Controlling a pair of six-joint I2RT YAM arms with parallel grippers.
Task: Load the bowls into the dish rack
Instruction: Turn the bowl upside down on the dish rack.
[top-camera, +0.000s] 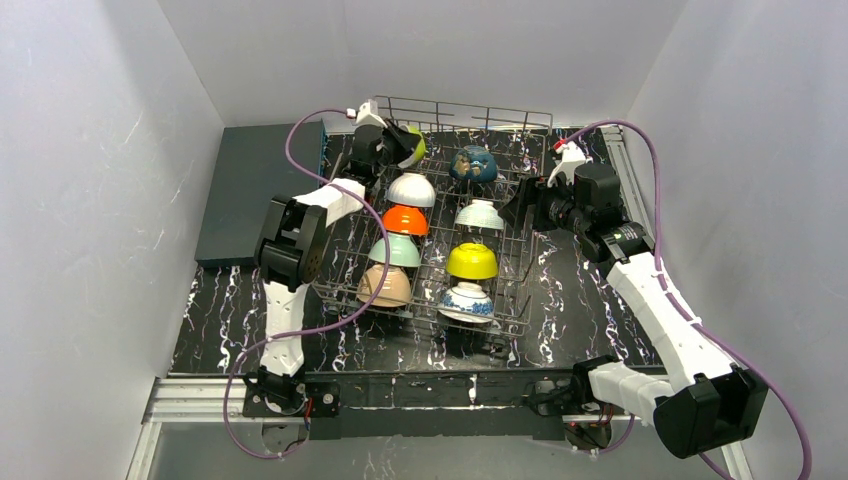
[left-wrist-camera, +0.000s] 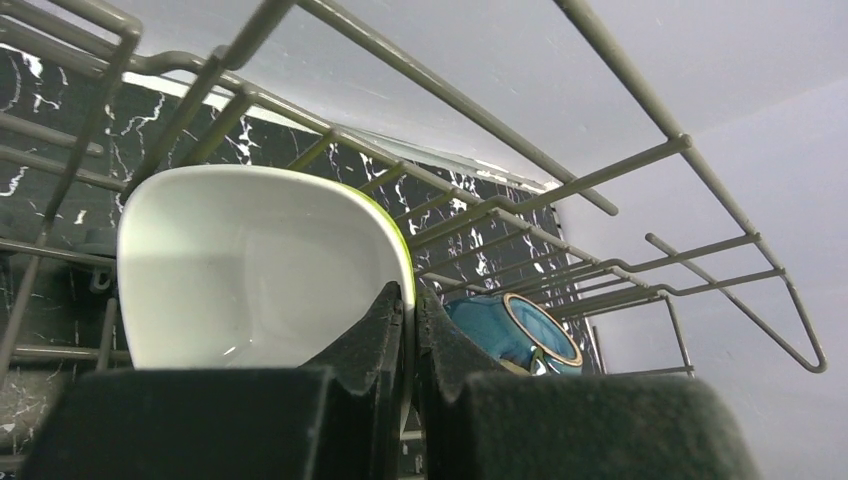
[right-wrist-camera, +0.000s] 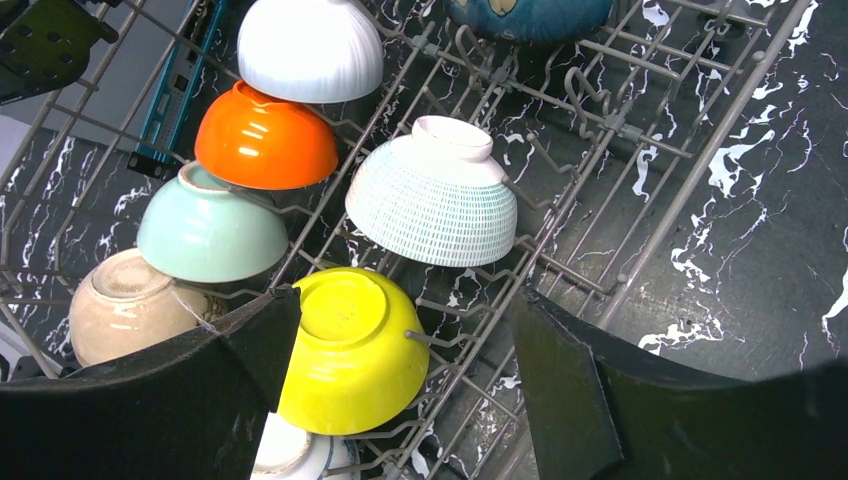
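Observation:
The silver wire dish rack (top-camera: 470, 106) stands mid-table. My left gripper (top-camera: 398, 147) (left-wrist-camera: 411, 300) is shut on the rim of a lime green bowl (top-camera: 416, 146) (left-wrist-camera: 250, 270), held on edge at the rack's far left corner. Beside it lies a dark blue bowl (top-camera: 473, 164) (left-wrist-camera: 525, 330). Upside down on the tines sit white (top-camera: 411, 189), orange (top-camera: 405, 220), mint (top-camera: 396, 250), peach-tan (top-camera: 384, 286), pale patterned (right-wrist-camera: 432, 205), yellow (right-wrist-camera: 350, 350) and blue-and-white (top-camera: 466, 300) bowls. My right gripper (top-camera: 520, 205) (right-wrist-camera: 405, 300) hovers open over the rack's right side, holding nothing.
A flat dark grey slab (top-camera: 250, 190) lies left of the rack. Bare black marbled tabletop (top-camera: 585, 310) shows to the right of the rack and in front of it. White walls close in on three sides.

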